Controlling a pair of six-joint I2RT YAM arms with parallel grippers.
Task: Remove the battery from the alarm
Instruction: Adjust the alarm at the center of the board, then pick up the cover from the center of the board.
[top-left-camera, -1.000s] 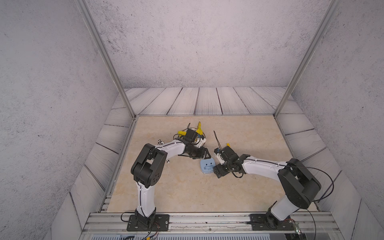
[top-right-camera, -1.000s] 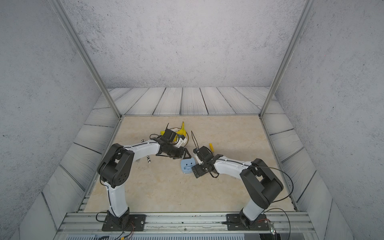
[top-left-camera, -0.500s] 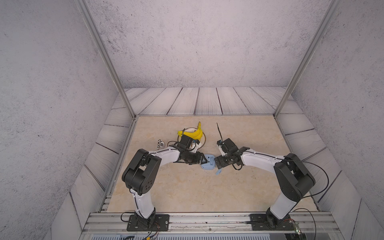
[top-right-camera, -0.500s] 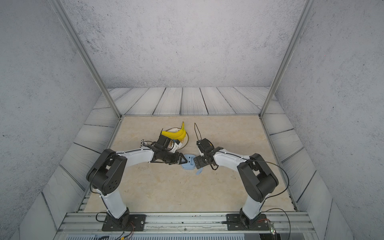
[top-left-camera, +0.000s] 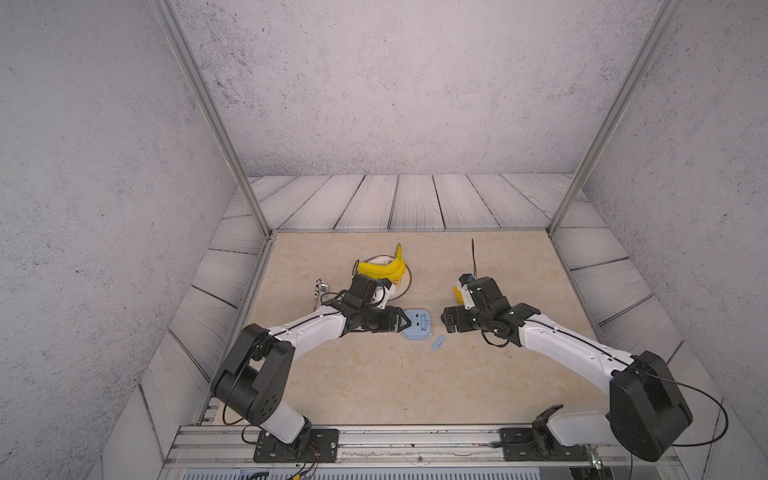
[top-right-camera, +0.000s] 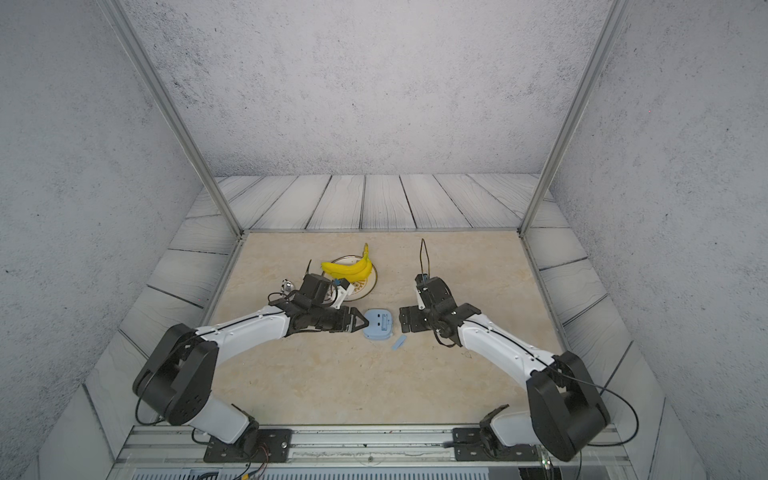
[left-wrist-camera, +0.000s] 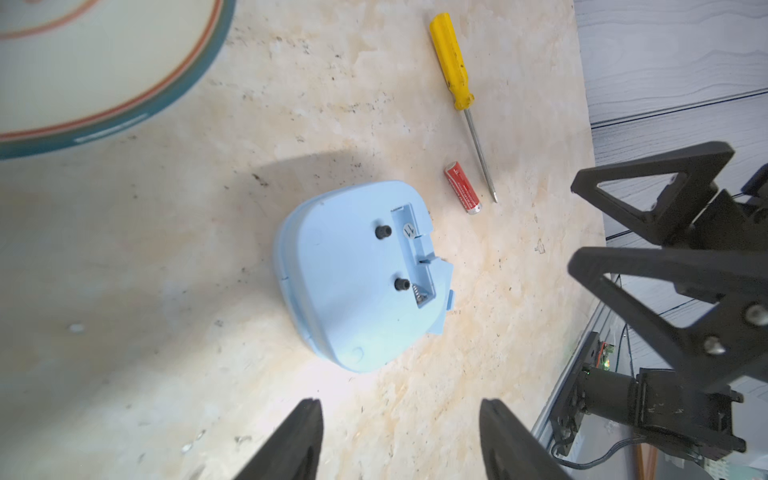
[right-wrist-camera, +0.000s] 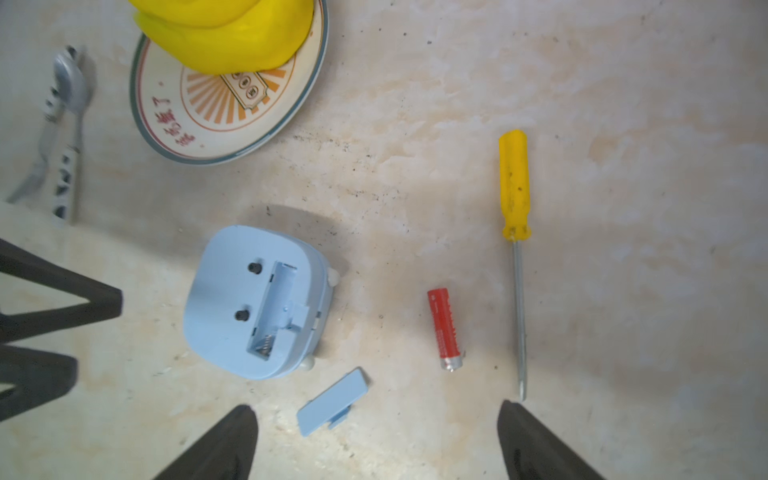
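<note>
The light-blue alarm (top-left-camera: 417, 325) (top-right-camera: 378, 325) lies face down on the table, its battery bay open and empty with a spring showing (left-wrist-camera: 357, 274) (right-wrist-camera: 257, 303). The red battery (right-wrist-camera: 444, 328) (left-wrist-camera: 462, 188) lies loose on the table between the alarm and the screwdriver; the right arm hides it in both top views. My left gripper (top-left-camera: 406, 322) (left-wrist-camera: 401, 405) is open just left of the alarm, nothing in it. My right gripper (top-left-camera: 444, 323) (right-wrist-camera: 376, 409) is open a short way right of the alarm, above the loose blue cover (right-wrist-camera: 332, 401) (top-left-camera: 438, 342).
A yellow-handled screwdriver (right-wrist-camera: 514, 187) (left-wrist-camera: 453, 62) lies beside the battery. Behind the left gripper stands a plate (top-left-camera: 405, 278) (right-wrist-camera: 232, 153) with bananas (top-left-camera: 382, 268). Metal cutlery (top-left-camera: 319, 286) (right-wrist-camera: 66, 124) lies left of the plate.
Both grippers have drawn back from the alarm, the right one farther to the right. The alarm now lies free and flat on the table.
</note>
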